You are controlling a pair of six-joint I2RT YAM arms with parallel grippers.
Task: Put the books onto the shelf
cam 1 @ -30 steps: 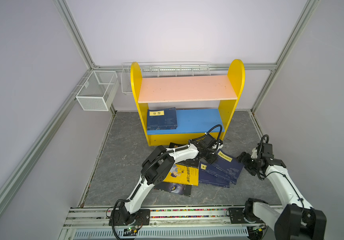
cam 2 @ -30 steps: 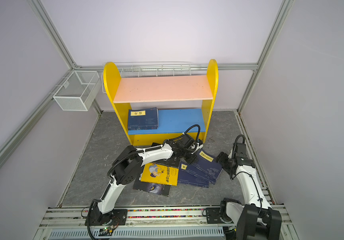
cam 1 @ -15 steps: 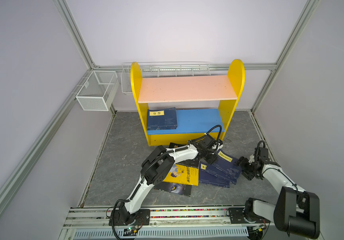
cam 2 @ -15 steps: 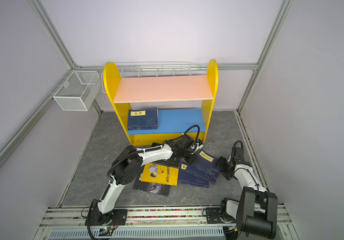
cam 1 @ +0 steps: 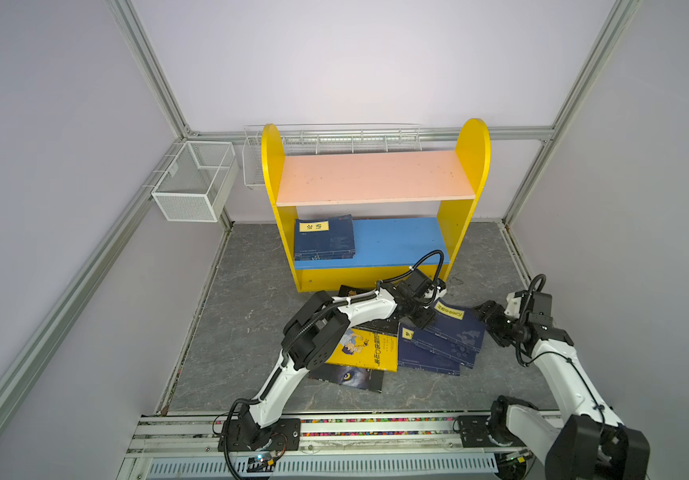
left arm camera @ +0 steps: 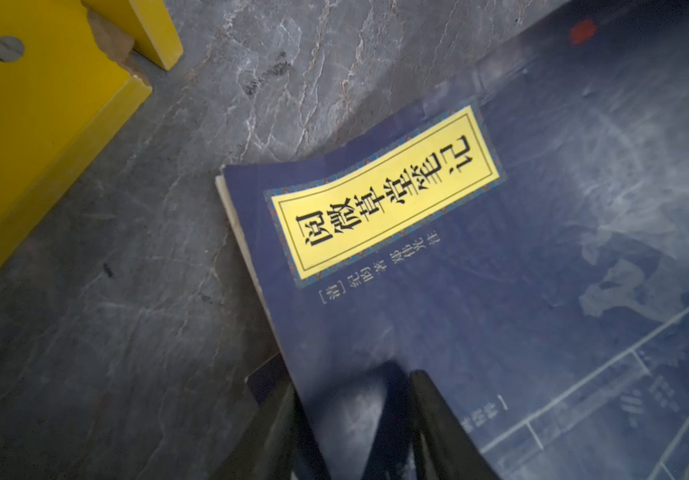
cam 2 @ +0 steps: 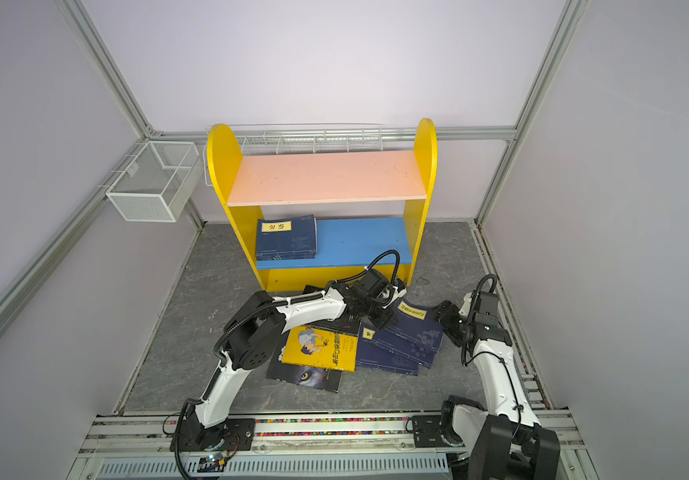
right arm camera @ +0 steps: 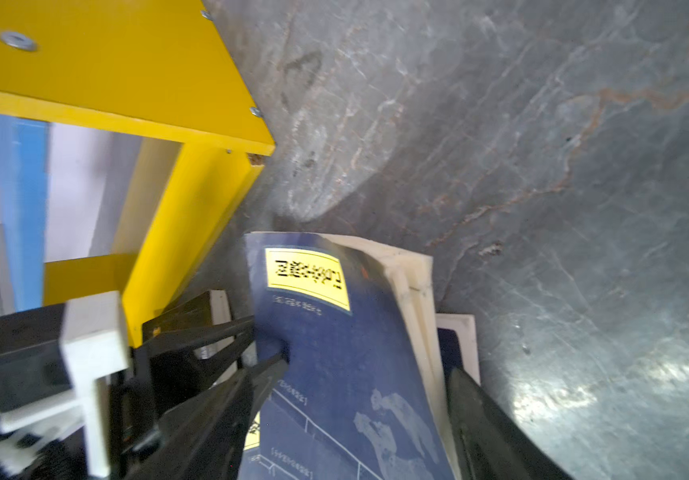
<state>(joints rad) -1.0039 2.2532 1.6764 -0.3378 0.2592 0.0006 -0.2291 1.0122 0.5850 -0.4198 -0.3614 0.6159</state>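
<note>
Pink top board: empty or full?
Empty: the pink top board is bare. Shelved navy books lie flat on the blue board below.

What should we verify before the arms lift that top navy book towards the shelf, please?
1. Hold of the left gripper on the top navy book: ok, jaws pinch its edge near the yellow label.
2. Hold of the right gripper: not ok, jaws open at the book's opposite edge.
3. Book free of the navy books underneath: cannot tell.
4. Room on the blue lower board: ok, bare beside the shelved book.
5. Clearance from the shelf's yellow side panel: cannot tell; the left gripper sits close.
</note>
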